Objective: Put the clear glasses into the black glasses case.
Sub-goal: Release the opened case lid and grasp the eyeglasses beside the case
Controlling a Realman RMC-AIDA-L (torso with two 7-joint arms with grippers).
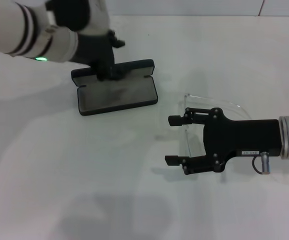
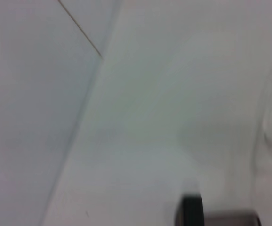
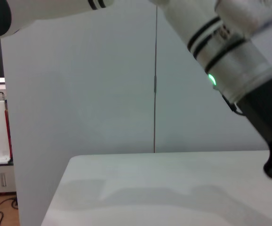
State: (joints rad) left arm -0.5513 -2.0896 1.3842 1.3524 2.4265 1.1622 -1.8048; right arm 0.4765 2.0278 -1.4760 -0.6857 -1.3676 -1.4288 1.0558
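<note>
Right tool (image 1: 173,140) sits low over the white tabletop (image 1: 84,165), fingers wide apart, with the clear glasses (image 1: 212,107) lying under it. Farther back, the left tool (image 1: 106,71) is above the open black glasses case (image 1: 115,95); its fingers are hidden.

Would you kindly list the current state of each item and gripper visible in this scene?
black glasses case: open, grey lining showing, lid propped up at the back, nothing inside.
clear glasses: lying on the table, outside the case, partly under the right gripper.
left gripper: above the case's raised lid, fingers hidden.
right gripper: open, fingers spread over the glasses, not closed on them.
</note>
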